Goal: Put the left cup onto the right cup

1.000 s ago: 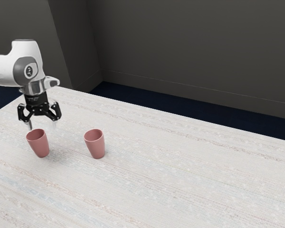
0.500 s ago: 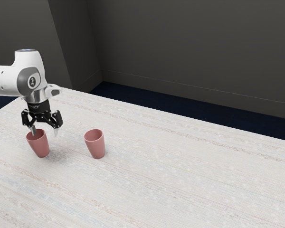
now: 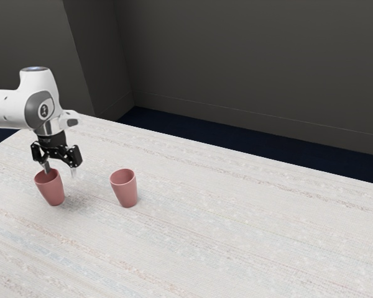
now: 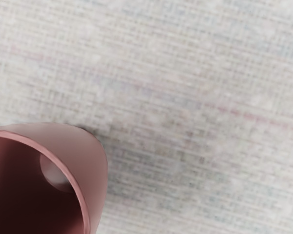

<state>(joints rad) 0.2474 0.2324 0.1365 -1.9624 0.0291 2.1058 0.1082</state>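
Two pink cups stand upright on the pale table (image 3: 248,230). The left cup (image 3: 50,189) is at the exterior view's left and the right cup (image 3: 124,189) stands a short way to its right, apart from it. My gripper (image 3: 59,171) hangs at the left cup's rim, open. One finger dips inside the cup's mouth and the other hangs outside its right wall, with a small gap showing there. In the wrist view the left cup (image 4: 85,163) looms just under the hand, rim and inside visible.
The table's far edge runs behind the arm, with a dark floor and dark walls (image 3: 248,56) beyond. Bare tabletop stretches to the right cup's right and toward the front.
My gripper has come down from above the left cup to its rim, one finger going into the mouth, and the fingers have drawn closer together. Both cups stay in place.
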